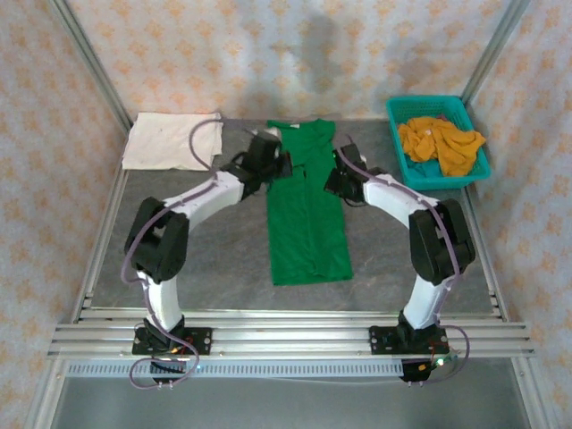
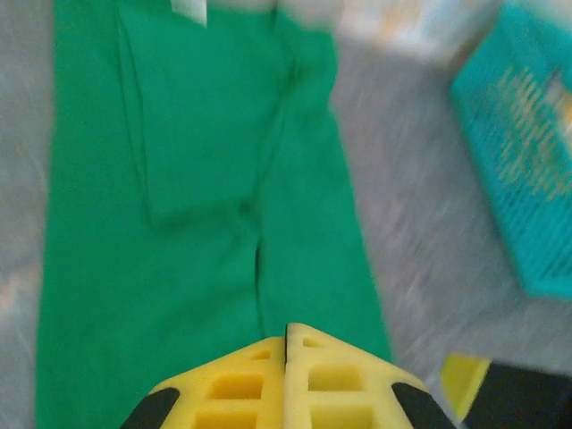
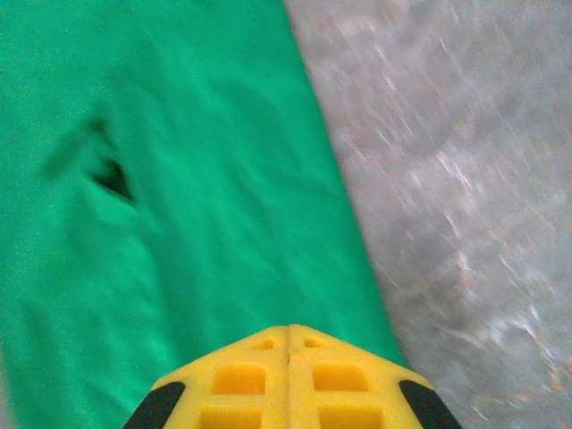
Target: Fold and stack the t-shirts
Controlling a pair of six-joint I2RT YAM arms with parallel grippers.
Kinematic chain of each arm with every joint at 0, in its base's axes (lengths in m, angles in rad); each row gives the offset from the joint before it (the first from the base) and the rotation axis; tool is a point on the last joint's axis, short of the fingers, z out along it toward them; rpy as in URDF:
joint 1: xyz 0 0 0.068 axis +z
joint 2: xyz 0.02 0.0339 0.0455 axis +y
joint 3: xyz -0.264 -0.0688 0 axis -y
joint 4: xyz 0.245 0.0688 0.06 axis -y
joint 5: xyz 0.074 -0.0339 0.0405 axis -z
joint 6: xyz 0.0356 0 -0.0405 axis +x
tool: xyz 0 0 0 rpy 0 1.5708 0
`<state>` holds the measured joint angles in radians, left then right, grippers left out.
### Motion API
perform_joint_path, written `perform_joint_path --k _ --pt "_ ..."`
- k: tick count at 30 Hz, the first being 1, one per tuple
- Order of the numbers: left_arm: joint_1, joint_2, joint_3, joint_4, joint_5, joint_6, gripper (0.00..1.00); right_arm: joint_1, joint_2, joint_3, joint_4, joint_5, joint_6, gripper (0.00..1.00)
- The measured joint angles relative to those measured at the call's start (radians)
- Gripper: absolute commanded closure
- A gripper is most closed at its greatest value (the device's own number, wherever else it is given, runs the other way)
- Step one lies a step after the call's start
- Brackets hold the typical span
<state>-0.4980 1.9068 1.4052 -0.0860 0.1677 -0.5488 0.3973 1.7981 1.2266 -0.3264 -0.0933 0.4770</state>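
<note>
Green t-shirt (image 1: 306, 214): just a long strip mid-table. Cream t-shirt (image 1: 165, 141) folded, far-left corner. Orange t-shirts (image 1: 442, 143) wait in the basket (image 1: 447, 181). Left gripper (image 2: 286, 344) and right gripper (image 3: 288, 335) closed, seemingly empty.

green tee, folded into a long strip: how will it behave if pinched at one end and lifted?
Likely floppy: the green tee lies flat with soft creases, so it should drape and sag. The folded-in flaps would probably fall open. Pushed across the table, it may bunch rather than slide.
</note>
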Motion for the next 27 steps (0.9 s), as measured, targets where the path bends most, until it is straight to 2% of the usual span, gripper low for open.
perform_joint_path --k 3,10,19,25,27 --pt "-0.018 0.076 -0.034 -0.024 0.000 -0.011 1.00 0.011 0.008 -0.052 -0.019 0.013 -0.008 1.00" --pt "0.003 0.201 -0.023 -0.034 -0.010 -0.031 1.00 0.040 0.068 -0.068 0.011 0.005 0.001 1.00" --pt "0.062 0.330 0.181 -0.076 -0.004 -0.030 1.00 0.045 0.208 0.053 0.101 -0.023 0.061 1.00" --pt "0.099 0.344 0.222 -0.130 -0.002 -0.025 1.00 0.045 0.239 0.102 0.103 -0.058 0.088 1.00" --pt "0.099 0.325 0.212 -0.159 -0.003 -0.021 0.96 0.045 0.228 0.096 0.094 -0.084 0.095 0.98"
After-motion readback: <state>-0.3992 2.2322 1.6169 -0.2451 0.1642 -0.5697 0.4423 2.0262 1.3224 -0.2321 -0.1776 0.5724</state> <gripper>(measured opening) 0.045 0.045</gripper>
